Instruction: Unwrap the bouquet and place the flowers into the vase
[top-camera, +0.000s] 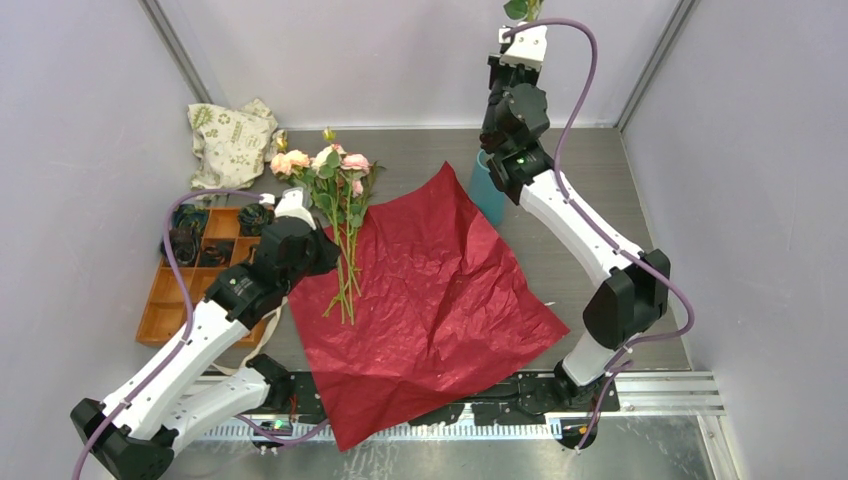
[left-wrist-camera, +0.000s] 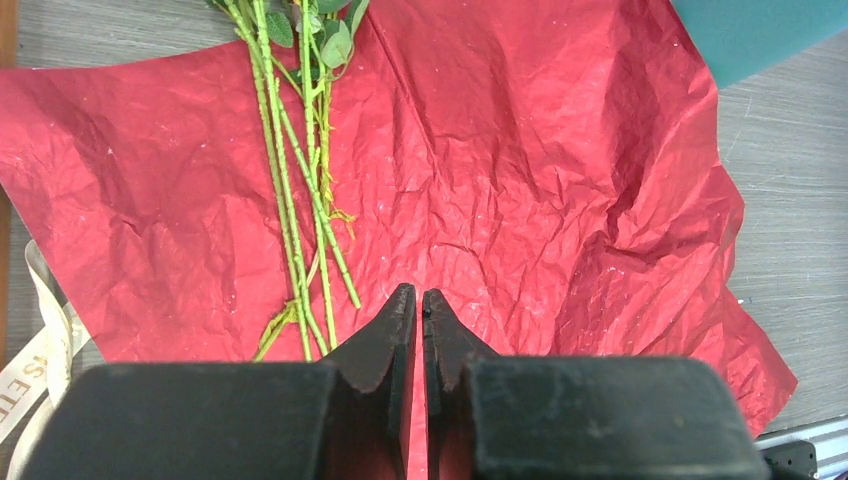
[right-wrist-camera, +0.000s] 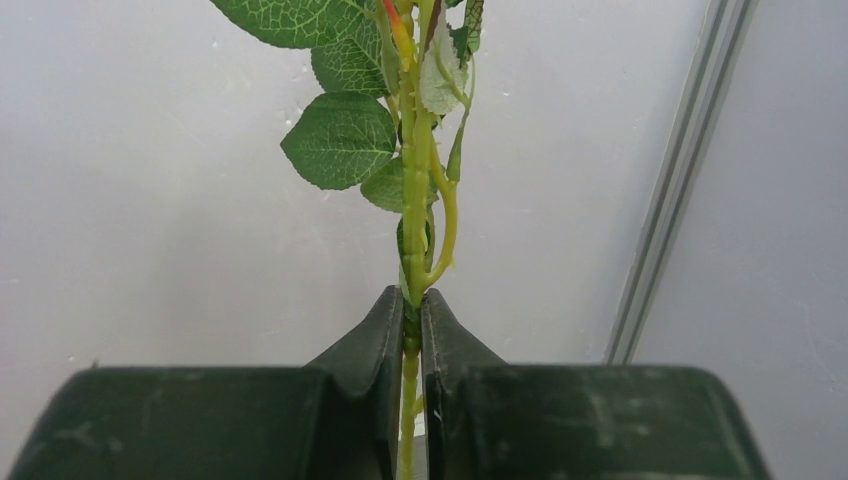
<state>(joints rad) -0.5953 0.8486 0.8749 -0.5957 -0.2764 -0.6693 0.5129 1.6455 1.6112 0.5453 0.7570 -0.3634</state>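
Left arm (top-camera: 215, 330) hangs low, jaws nearly closed; right arm (top-camera: 570, 215) reaches high, jaws clamped.

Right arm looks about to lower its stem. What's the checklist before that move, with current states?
1. Right gripper shut on the flower stem: ok.
2. Stem lined up over the vase mouth: cannot tell, vase partly hidden.
3. Wrapping paper opened flat: ok.
4. Left gripper shut, empty, over the paper: ok.
5. Other flowers in the vase: not ok, lying on the paper.
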